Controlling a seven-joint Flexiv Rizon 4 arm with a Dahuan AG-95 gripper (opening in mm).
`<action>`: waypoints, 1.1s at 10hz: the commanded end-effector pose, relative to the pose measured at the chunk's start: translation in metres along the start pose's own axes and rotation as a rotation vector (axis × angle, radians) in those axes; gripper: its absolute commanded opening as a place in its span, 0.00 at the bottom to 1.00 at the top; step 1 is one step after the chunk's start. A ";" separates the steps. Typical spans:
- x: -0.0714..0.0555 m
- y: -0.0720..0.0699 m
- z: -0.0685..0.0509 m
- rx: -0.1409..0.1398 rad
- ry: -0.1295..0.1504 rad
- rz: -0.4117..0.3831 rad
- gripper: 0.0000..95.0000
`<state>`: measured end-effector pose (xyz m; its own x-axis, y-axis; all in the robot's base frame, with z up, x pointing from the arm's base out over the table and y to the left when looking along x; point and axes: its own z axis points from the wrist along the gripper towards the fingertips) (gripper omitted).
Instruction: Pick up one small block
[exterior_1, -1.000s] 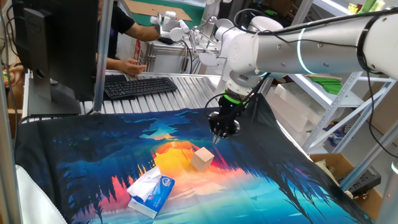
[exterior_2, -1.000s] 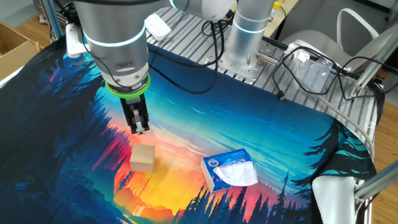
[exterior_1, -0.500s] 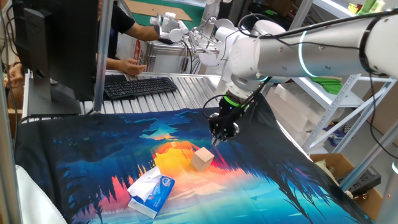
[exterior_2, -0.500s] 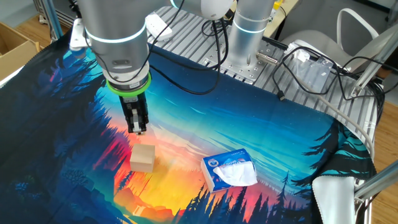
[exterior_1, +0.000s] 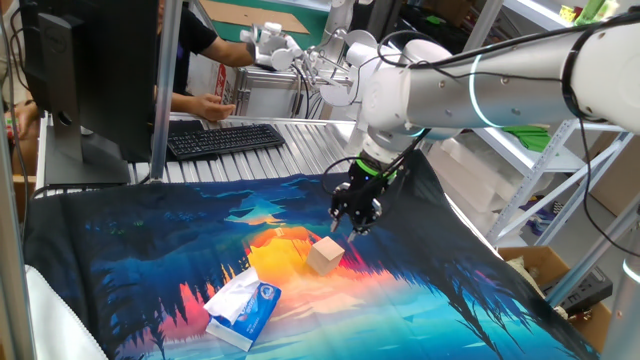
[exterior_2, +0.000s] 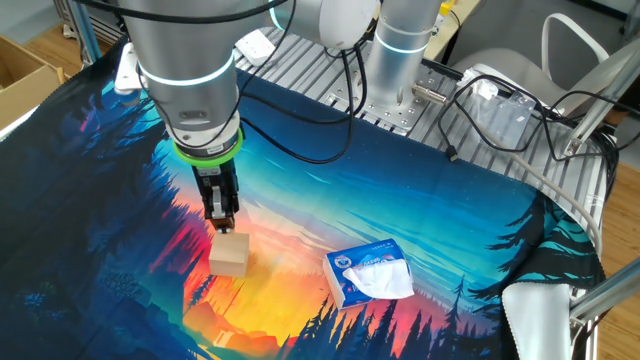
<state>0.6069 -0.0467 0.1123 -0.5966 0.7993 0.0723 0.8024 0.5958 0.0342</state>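
Nearest you, the tissue pack is lying flat on the printed cloth, soft and crinkled, white with a blue end; in the other fixed view it is sitting well apart from the action.

Just beyond it, the small block is resting on the orange patch of the cloth, a plain light-tan wooden cube with sharp edges and matte faces. As a cube it is showing you no long axis; it is sitting flat, turned so one flat side is facing the tissue pack. The block hasn't shifted over the last second.

Now your gripper is the mover: it has come down toward the block, and in the other fixed view it is hanging just above the cube's far edge, pointing straight down. The black fingers are looking close together with nothing between them, though you cannot tell the exact gap.

Farther back, the ribbed metal table is carrying a black keyboard.
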 end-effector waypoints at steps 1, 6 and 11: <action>-0.001 0.001 0.003 -0.001 0.000 -0.002 1.00; 0.000 0.002 0.020 -0.006 0.000 -0.010 1.00; 0.000 0.002 0.022 -0.007 -0.003 -0.012 1.00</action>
<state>0.6077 -0.0441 0.0909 -0.6065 0.7921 0.0686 0.7951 0.6050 0.0426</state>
